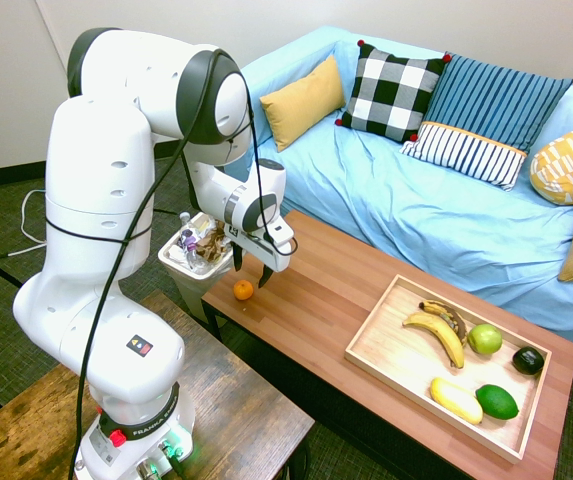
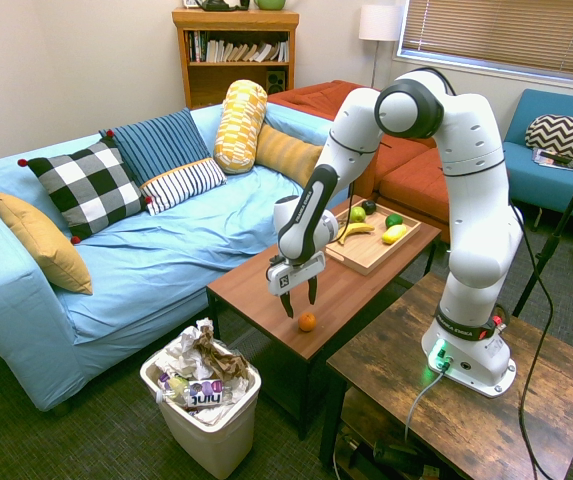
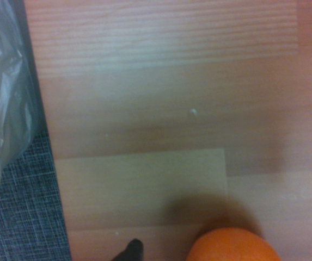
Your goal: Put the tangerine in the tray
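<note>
Gripper point(image 1: 251, 272): fingers spread wide, nothing between them, pointing steeply down over the near end of the coffee table point(image 1: 326, 300).
Tangerine point(image 1: 243, 290): sits on the bare table top close to the corner, beside the end where the wastebasket point(image 1: 198, 262) stands on the floor.
Relation: fruit lies just below the fingertips and a little toward the table's end edge; in the second exterior view it shows under and slightly off the finger pair, not yet between them. Touching: none that I can see.
Wrist view: tangerine point(image 3: 233, 246) at the frame's lower border, so not centred under the hand.
Axis: round fruit, no long axis; any finger orientation should serve.
Judgement: coming move needs a small shift toward the fruit, then a drop to straddle it.
Edges: table corner and end edge lie near the fruit; a nudge could roll it off toward the wastebasket.
Tray point(image 1: 386, 322): at the far end of the table, well apart, holding bananas, a green apple, a lemon, a lime and a dark fruit.
Open room: bare wood between fruit and tray; free space in the tray's near half.
</note>
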### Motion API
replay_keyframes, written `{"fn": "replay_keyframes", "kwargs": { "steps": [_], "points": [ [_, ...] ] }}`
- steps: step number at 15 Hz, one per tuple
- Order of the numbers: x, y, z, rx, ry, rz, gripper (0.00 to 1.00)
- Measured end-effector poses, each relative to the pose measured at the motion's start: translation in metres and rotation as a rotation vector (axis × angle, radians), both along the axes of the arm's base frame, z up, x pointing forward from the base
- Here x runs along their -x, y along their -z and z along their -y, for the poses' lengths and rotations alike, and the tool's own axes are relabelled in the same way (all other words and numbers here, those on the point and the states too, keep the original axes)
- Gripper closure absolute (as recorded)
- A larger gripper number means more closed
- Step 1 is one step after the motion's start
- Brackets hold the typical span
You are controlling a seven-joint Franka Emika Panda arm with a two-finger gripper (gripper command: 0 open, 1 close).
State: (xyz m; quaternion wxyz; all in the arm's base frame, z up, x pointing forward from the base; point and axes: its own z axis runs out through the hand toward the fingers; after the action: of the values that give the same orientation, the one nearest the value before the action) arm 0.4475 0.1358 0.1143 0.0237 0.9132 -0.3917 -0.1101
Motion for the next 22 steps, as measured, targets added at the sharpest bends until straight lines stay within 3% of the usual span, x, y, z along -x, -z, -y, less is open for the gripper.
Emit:
{"fn": "replay_keyframes", "kwargs": {
  "steps": [10,11,22],
  "points": [
    [0.001,0.017,-0.003,-0.002,0.030,-0.076,0.00],
    [0.002,0.017,-0.002,-0.004,0.028,-0.086,1.00],
    [0.013,0.026,0.005,-0.018,0.022,-0.164,1.00]
  ]
}}
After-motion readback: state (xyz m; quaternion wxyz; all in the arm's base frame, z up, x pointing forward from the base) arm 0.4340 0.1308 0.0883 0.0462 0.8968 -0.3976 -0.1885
